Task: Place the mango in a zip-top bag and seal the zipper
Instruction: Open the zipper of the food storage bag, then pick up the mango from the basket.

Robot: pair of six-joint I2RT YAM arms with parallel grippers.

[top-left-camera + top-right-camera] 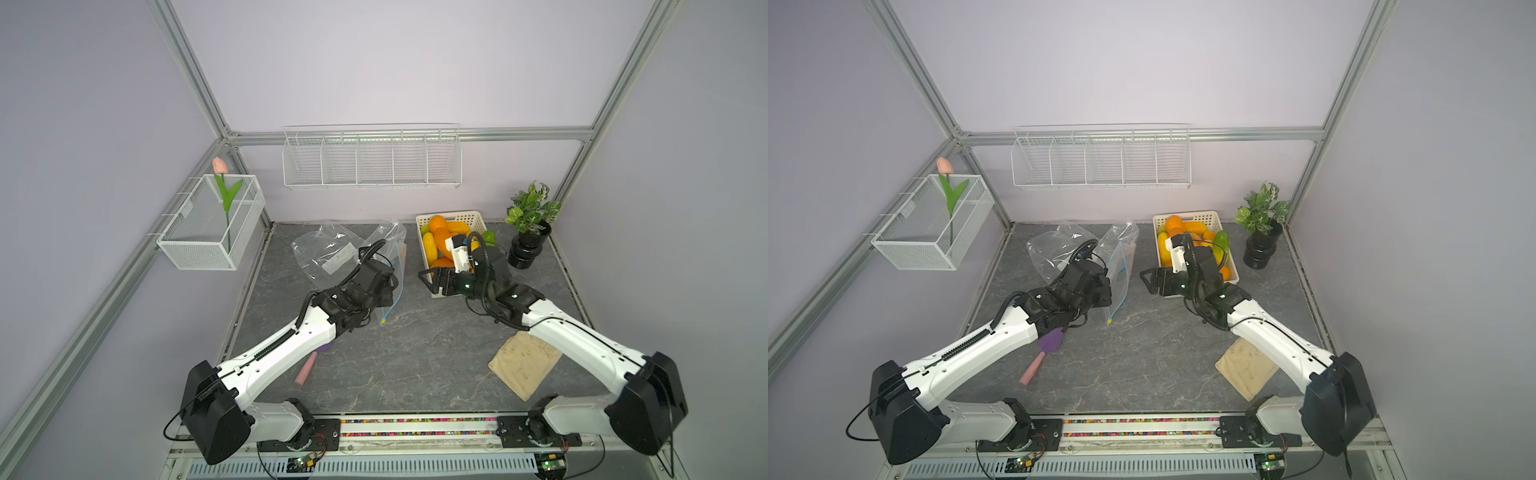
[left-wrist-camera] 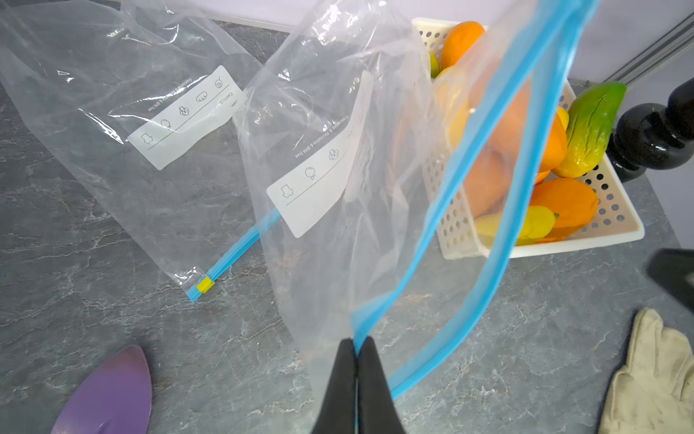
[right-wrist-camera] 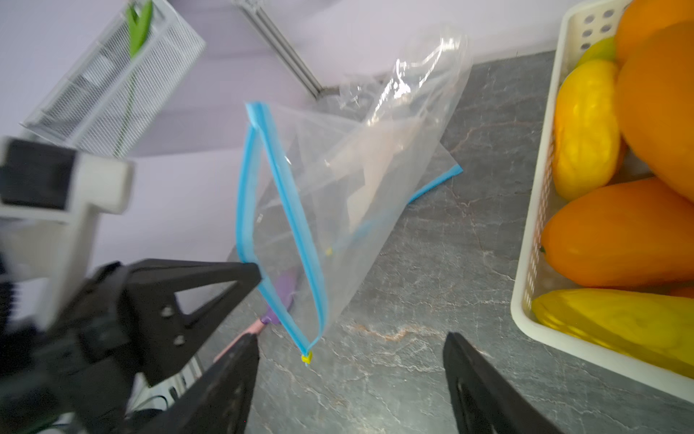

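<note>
My left gripper [image 2: 356, 344] is shut on the blue zipper edge of a clear zip-top bag [image 2: 338, 150], holding it up off the table with its mouth partly open. The bag [image 1: 397, 249] hangs between the two arms, and its yellow slider [image 3: 307, 357] sits at the low end. An orange mango [image 3: 619, 233] lies among several orange, yellow and green fruits in the white perforated basket [image 3: 540, 188]. My right gripper [image 3: 351, 342] is open and holds nothing. It hovers over the table between the bag and the basket [image 1: 473, 218].
A second clear bag [image 1: 324, 253] lies flat behind the left arm. A purple spatula with a pink handle [image 1: 1042, 353] lies under the left forearm. A beige cloth [image 1: 523, 365] is at the front right. A black potted plant [image 1: 530, 232] stands right of the basket.
</note>
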